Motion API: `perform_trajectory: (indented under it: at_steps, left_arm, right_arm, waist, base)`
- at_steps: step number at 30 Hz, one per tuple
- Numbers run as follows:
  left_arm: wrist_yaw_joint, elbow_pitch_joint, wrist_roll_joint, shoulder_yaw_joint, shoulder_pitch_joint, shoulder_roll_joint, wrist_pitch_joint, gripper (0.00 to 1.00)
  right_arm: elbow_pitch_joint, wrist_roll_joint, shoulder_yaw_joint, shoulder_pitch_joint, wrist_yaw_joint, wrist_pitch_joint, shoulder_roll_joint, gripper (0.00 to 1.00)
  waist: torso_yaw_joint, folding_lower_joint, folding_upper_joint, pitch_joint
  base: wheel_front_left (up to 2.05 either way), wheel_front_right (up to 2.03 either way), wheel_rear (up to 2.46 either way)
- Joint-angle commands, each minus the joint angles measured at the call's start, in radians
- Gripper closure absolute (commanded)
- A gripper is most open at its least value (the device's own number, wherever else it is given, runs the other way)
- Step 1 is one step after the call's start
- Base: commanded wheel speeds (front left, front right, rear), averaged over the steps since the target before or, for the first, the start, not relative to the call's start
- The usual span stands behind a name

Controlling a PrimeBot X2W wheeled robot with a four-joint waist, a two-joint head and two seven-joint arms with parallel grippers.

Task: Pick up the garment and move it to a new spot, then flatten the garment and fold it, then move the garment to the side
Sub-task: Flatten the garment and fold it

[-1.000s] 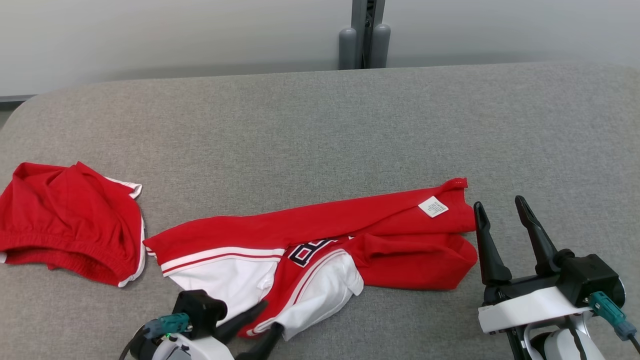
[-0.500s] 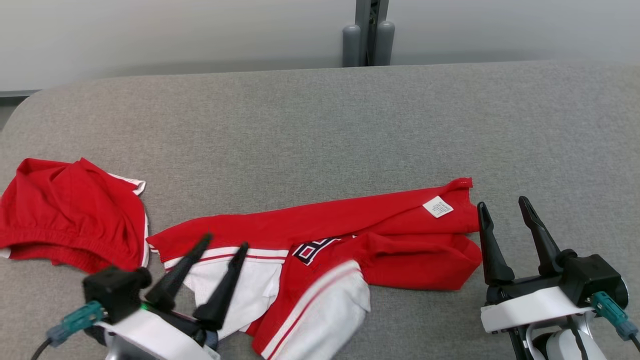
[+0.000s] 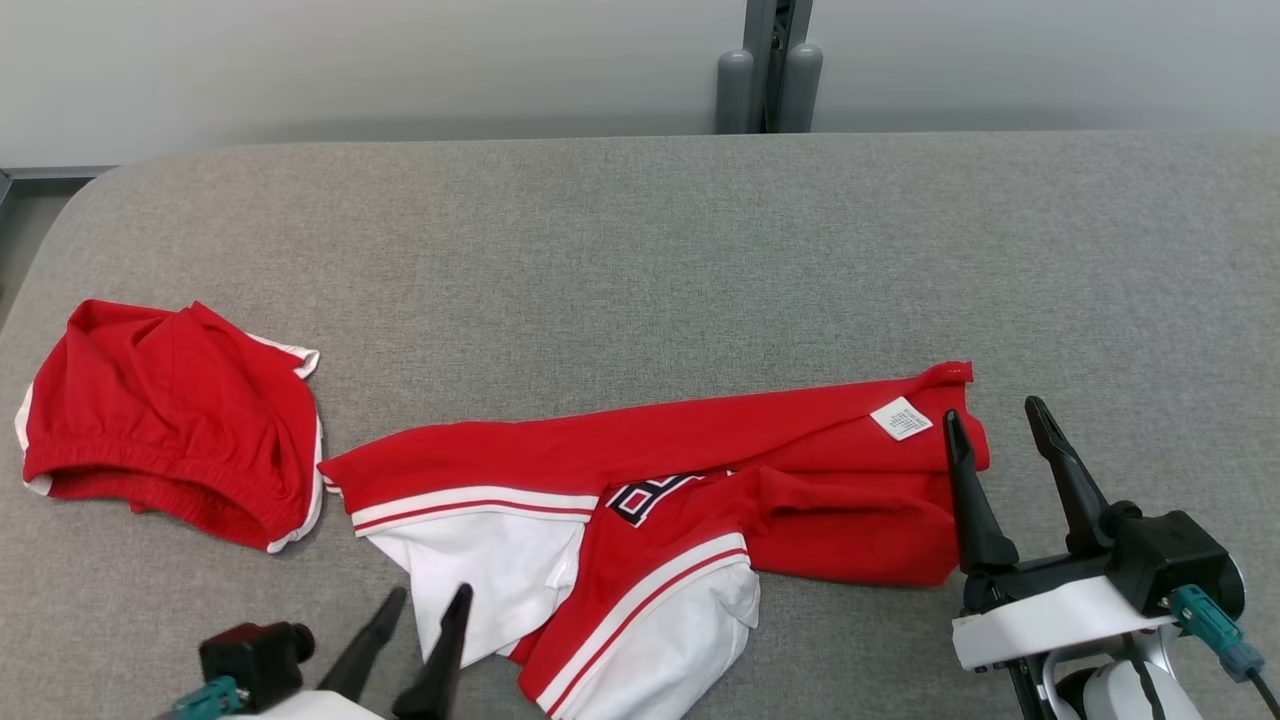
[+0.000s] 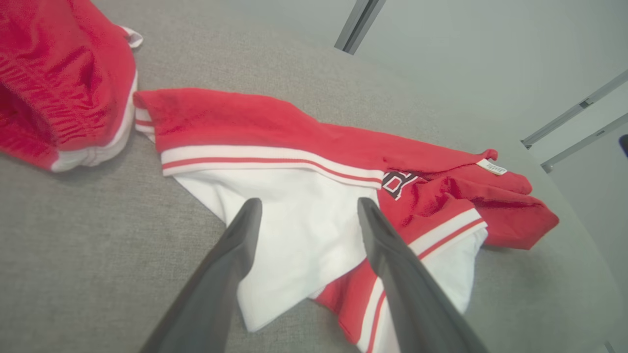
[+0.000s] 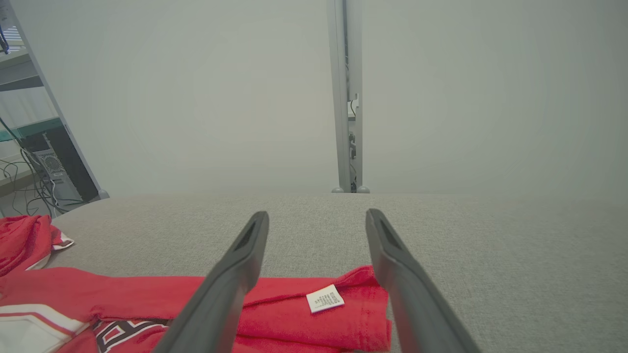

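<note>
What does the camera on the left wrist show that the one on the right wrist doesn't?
Left wrist view: the jersey's white panels nearly whole, with their red stripes, and the gathered waistband of the second red garment. Right wrist view: a shelf with cables and a dark case, past the table's corner. Both: the red jersey, its white label and the grey table.

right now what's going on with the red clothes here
A two-armed robot is working on a red-and-white garment, lying rumpled on the grey surface. Its left gripper and right gripper are open, holding nothing, one near each end. A second red garment lies apart at the left.
</note>
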Motion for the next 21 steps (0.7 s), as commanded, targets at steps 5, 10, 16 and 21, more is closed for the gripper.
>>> perform_trajectory:
  at_steps: [5, 10, 16, 21]
  left_arm:
    - [0.037, 0.077, -0.001, -0.024, 0.009, -0.023, 0.034, 0.0]
    - [0.096, 0.144, 0.029, -0.028, -0.02, -0.029, 0.053, 0.0]
    - [0.095, 0.213, 0.03, -0.035, -0.06, -0.037, 0.063, 0.0]
    - [0.057, 0.262, 0.014, -0.058, -0.084, -0.038, 0.094, 0.91]
  right_arm:
    - [0.0, 0.006, -0.001, 0.006, 0.002, -0.001, -0.007, 0.0]
    - [0.0, 0.007, 0.006, -0.002, 0.002, -0.001, -0.007, 0.0]
    - [-0.002, 0.01, 0.008, -0.009, 0.002, -0.001, -0.007, 0.0]
    - [-0.001, 0.014, 0.002, -0.016, 0.002, -0.001, -0.007, 0.0]
  waist:
    - [0.004, -0.0001, 0.0, 0.002]
    - [0.001, -0.0001, 0.0, 0.005]
    - [-0.01, -0.0001, 0.0, 0.013]
    - [-0.025, -0.0001, 0.0, 0.016]
  base:
    - [0.0, 0.0, 0.0]
    - [0.0, 0.0, 0.0]
    - [0.0, 0.0, 0.0]
    - [0.0, 0.0, 0.0]
